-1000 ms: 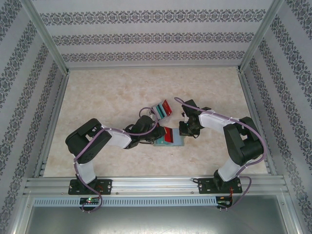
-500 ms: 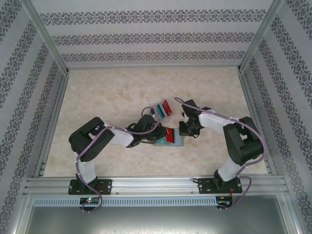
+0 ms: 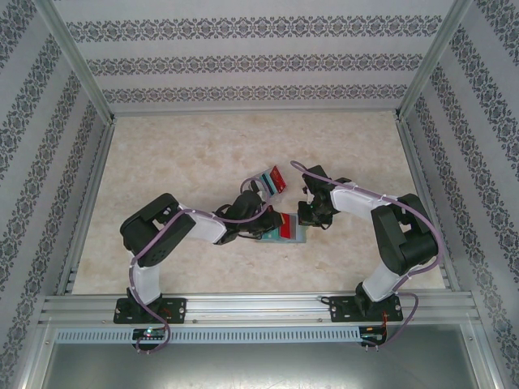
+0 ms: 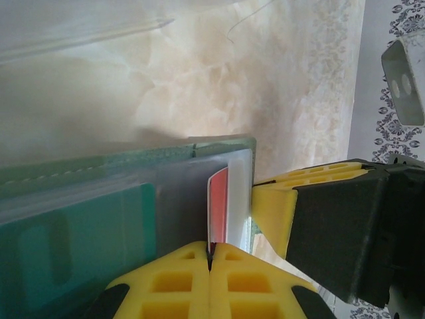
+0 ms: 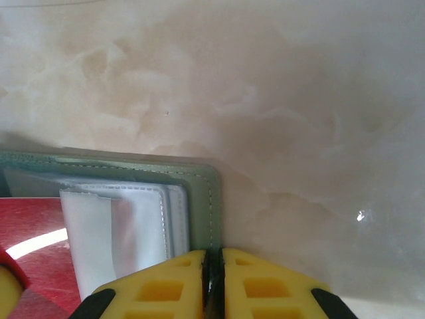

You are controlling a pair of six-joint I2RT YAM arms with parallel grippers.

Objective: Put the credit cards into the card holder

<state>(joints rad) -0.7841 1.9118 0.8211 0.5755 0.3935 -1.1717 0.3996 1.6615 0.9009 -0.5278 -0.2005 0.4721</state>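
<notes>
The grey-green card holder (image 3: 285, 229) lies open on the table between both arms. My left gripper (image 3: 261, 224) is shut on the near edge of a red credit card (image 4: 218, 203), which stands partway inside a clear sleeve of the card holder (image 4: 133, 158). A teal credit card (image 4: 73, 242) sits in the sleeve beside it. My right gripper (image 3: 306, 219) is part open at the card holder's green stitched edge (image 5: 201, 193), with its jaws (image 5: 214, 258) right by the rim. The red card (image 5: 30, 229) also shows at the left of the right wrist view.
A clear plastic tray (image 3: 268, 180) holding red and teal cards stands just behind the card holder, close to both grippers. Metal frame rails (image 3: 251, 304) and patterned walls (image 3: 243, 61) bound the marble table. The right gripper's yellow finger (image 4: 279, 212) sits right beside the red card.
The left arm has moved right, sliding the red card further into the card holder; less red shows in the top view. The right arm has held still.
</notes>
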